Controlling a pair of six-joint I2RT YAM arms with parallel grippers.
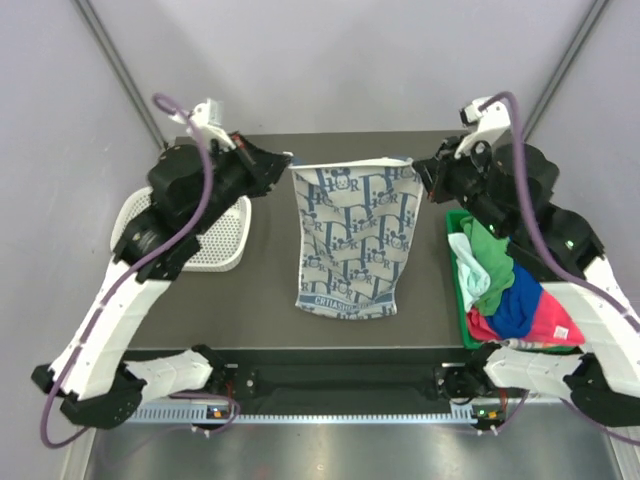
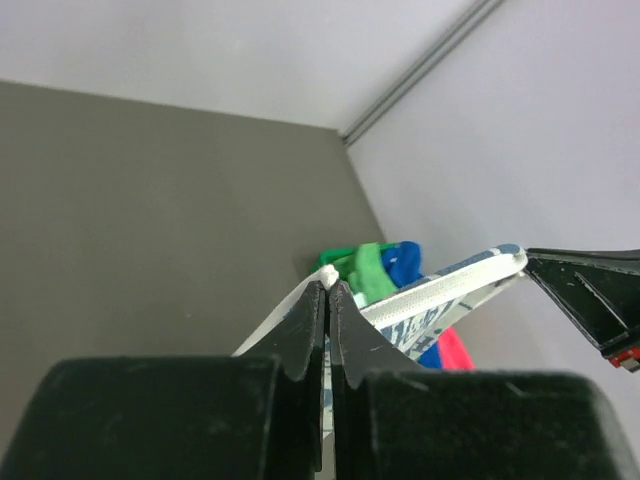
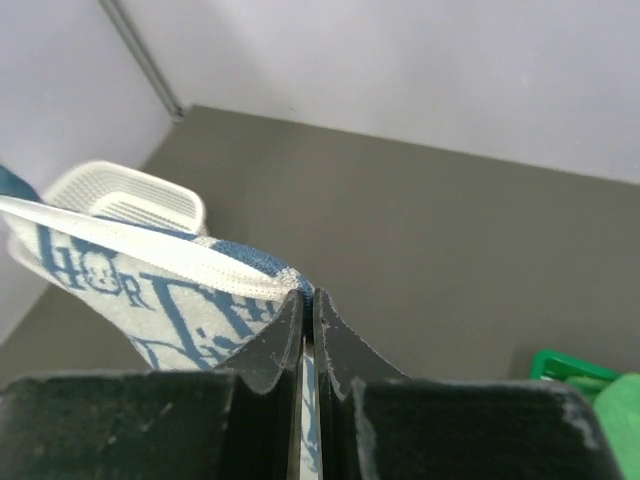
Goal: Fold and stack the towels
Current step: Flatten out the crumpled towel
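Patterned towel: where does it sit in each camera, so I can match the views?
Top external: patterned towel centre, top edge held between left gripper and right gripper.
Left wrist: white hem runs right from the shut jaws, centre-right.
Right wrist: white hem runs in from the left edge to the shut jaws.
Shared landmark: the dark table, in all three.

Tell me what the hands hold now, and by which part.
Both hold the blue-and-white patterned towel: the left hand pinches its far left corner, the right hand its far right corner.
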